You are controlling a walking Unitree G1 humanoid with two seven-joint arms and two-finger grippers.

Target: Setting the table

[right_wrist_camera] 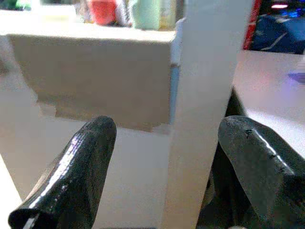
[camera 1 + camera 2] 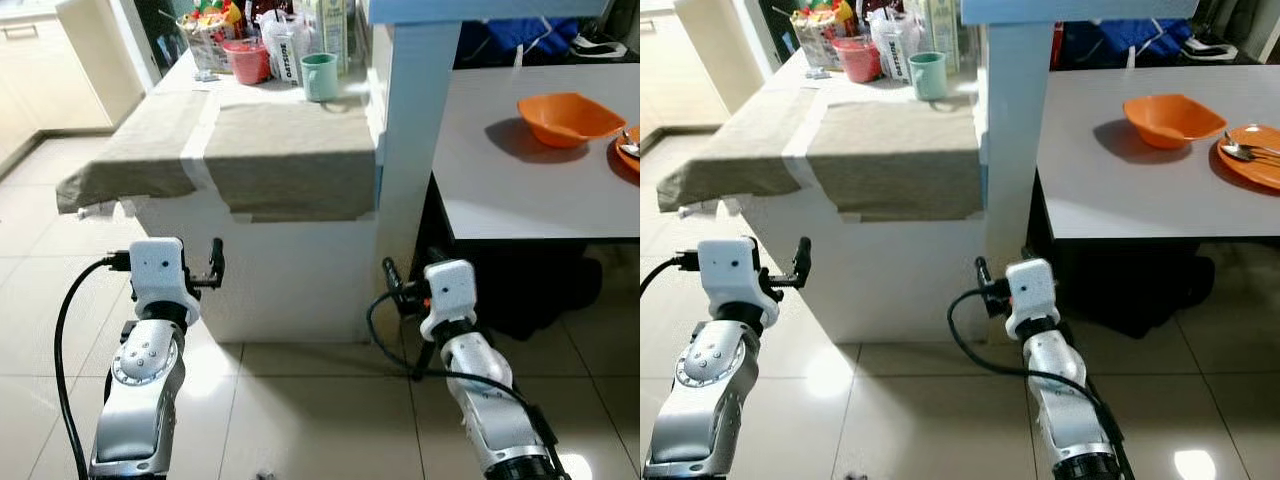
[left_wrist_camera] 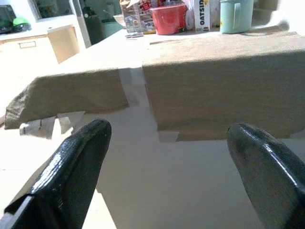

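L to R, head cam. L gripper [image 2: 216, 262] at approx 8 o'clock, low over the tiled floor [image 2: 300, 410], well short of the white counter [image 2: 290, 285]; wrist cam shows its fingers [image 3: 71, 171] spread wide, nothing between them. Open floor runs along the counter's near face and off toward 9 o'clock beside the cream cabinet [image 2: 95, 55].

Counter top wears a tan cloth [image 2: 250, 145] whose edge droops over the near side; lowest corner hangs at approx 9 o'clock. At 12, back of the counter: red tub [image 2: 247, 60], pale green mug [image 2: 320, 76], cartons and bags packed close, none near the front edge.

White post [image 2: 410, 130] stands just R of the cloth, top to approx centre, touching the counter's R end. R gripper [image 2: 390, 275] sits low at approx 4 o'clock, just in front of the post's foot; fingers [image 1: 81, 167] apart, empty. Black cable [image 2: 385, 345] loops in the air beside that arm.

Grey table [image 2: 520, 180] starts right behind the post, near edge running toward 3 o'clock; dark space under it. On it at approx 2 o'clock: orange bowl [image 2: 568, 118], squarish, glossy, upright, contents can't tell. Just R of it, apart, an orange plate [image 2: 1252, 155] w/ a metal spoon [image 2: 1240, 151] lying on it. Both well back from the table's near edge, well apart from both grippers. Blue fabric [image 2: 510, 40] behind the table.
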